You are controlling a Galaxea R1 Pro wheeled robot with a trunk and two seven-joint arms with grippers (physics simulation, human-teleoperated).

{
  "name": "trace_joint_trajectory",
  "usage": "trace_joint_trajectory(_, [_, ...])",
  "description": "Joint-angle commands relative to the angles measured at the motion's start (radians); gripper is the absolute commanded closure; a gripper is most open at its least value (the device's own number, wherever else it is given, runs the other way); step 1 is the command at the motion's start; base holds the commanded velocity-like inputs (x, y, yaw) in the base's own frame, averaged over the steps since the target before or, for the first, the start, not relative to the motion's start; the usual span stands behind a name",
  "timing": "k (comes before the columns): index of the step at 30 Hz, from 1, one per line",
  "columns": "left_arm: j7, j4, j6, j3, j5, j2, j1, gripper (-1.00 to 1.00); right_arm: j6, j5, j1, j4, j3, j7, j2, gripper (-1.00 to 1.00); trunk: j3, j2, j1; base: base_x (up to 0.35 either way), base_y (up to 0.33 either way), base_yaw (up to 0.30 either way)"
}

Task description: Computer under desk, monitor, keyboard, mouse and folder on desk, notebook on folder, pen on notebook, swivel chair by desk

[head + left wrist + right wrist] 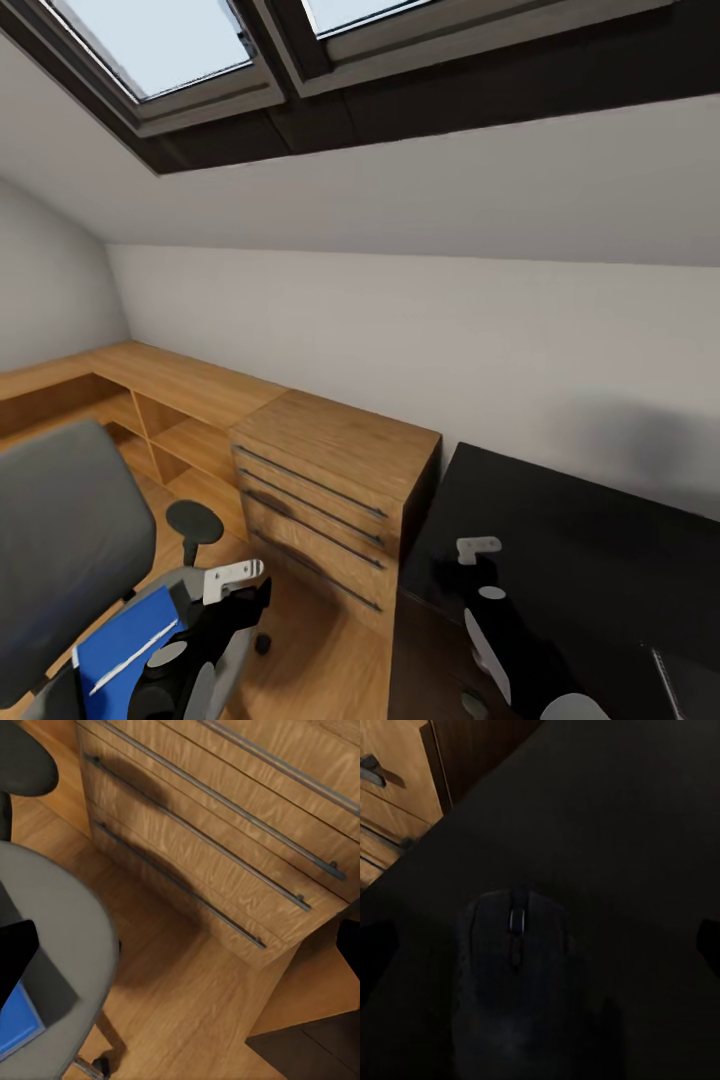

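**Mouse under the right pincer, folder waiting on the chair**

Head view: right pincer [452,572] poised over the black tabletop [600,540] near its left edge, hard beside the light wood chest of drawers [330,490]. Left pincer [245,590] hanging above the swivel chair [70,540], with the blue folder [125,640] flat on the seat and a thin pale stick across it, probably the pen [135,655]. Impossible to tell from here whether either pincer is spread or pressed together. Monitor and computer not made out; a pale strip at the lower right corner is the edge of the notebook, cut off.

Left wrist view: seat rim, a corner of the folder [16,1027], wood floor and drawer fronts. Dark shapes at both borders, probably the fingers, well apart, so likely spread with nothing between. Risk: nudging the castored chair while reaching, rolling the folder away.

Right wrist view: mouse [514,967] on the tabletop, centred between dark finger shapes at opposite borders, so spread wide, pinching nothing. Very dark; mouse outline barely separable from the surface. Risk: a rounded, slick body slipping from a shallow pinch, or skating toward the nearby left edge.
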Motion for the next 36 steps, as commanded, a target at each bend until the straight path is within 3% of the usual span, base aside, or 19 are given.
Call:
trace_joint_trajectory(1, [0.006, -0.001, 0.005, 0.0, 0.008, 0.0, -0.001, -1.0, 0.006, -0.003, -0.001, -0.001, 0.004, -0.006, -0.001, -1.0, -0.001, -0.001, 0.0, 0.1, 0.038, 0.0])
trace_joint_trajectory(14, [0.006, -0.001, 0.005, 0.0, 0.009, 0.0, 0.0, -1.0, -0.057, -0.004, -0.001, 0.005, 0.004, 0.041, -0.001, -1.0, -0.001, -0.001, 0.0, 0.012, 0.005, 0.0])
trace_joint_trajectory(36, [0.005, 0.0, 0.005, 0.0, 0.009, 0.0, 0.0, -1.0, -0.042, -0.004, -0.001, 0.004, 0.001, 0.037, 0.002, -1.0, -0.001, -0.001, 0.0, 0.042, 0.003, 0.0])
